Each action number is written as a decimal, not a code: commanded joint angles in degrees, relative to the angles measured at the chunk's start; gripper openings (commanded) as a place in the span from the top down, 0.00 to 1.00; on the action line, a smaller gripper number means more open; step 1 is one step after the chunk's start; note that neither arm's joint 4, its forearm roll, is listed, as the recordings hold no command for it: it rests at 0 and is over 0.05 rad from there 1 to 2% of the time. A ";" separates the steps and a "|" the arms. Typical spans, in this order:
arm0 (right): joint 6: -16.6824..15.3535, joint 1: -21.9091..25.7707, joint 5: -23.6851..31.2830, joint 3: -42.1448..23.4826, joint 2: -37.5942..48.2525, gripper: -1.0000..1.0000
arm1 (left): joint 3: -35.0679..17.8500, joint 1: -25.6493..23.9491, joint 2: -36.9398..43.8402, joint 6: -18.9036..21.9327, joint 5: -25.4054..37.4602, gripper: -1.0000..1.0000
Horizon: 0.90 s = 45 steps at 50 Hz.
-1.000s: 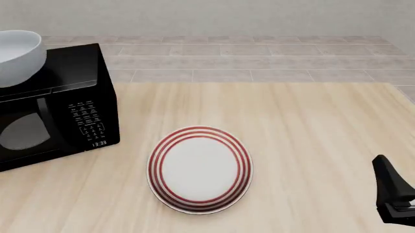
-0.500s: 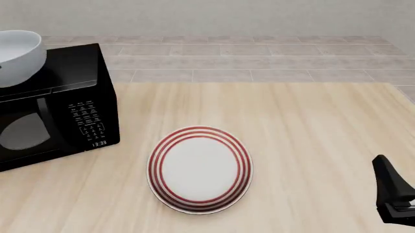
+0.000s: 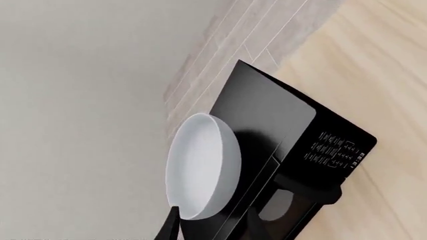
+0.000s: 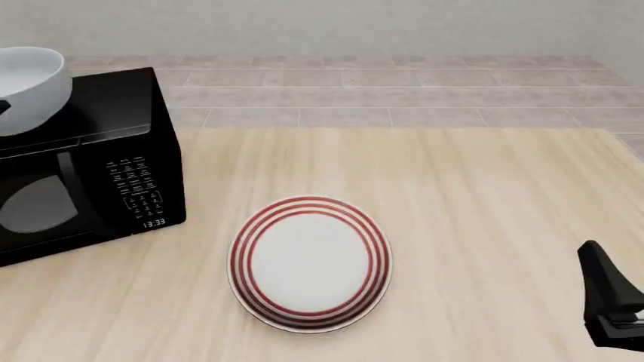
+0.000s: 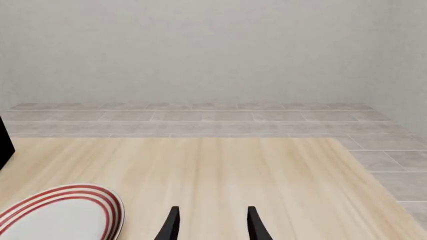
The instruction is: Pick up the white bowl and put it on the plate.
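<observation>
white bowl (image 4: 29,87): glossy, round, deep, atop black boxy microwave (image 4: 96,166), upper left | plate (image 4: 310,263): flat, red-ringed, centre of woodgrain desk (image 4: 483,211) | left hand (image 3: 212,227): tips just beside bowl, state unclear | right hand (image 5: 211,225): fingers apart, empty, lower right

The white bowl (image 4: 29,87) sits upright atop the black microwave (image 4: 111,151). The plate (image 4: 310,263), red-ringed, lies flat on the counter (image 4: 483,211), well apart.
</observation>
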 commanded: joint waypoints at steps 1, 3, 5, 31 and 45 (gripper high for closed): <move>0.01 -0.03 -0.02 0.01 -0.01 0.00 | 0.67 0.84 2.48 0.13 -2.95 0.00; 0.00 -0.01 -0.01 0.01 0.00 0.00 | 1.04 0.98 2.90 0.33 -3.75 0.00; 0.00 -0.02 -0.02 0.01 -0.01 0.00 | 1.06 1.01 3.33 0.29 -4.21 0.00; -0.01 -0.03 -0.02 0.01 -0.01 0.00 | 2.68 1.97 9.31 0.96 -10.74 0.00; -0.01 -0.02 -0.01 0.01 0.00 0.00 | 2.23 2.61 12.14 0.34 -12.83 0.00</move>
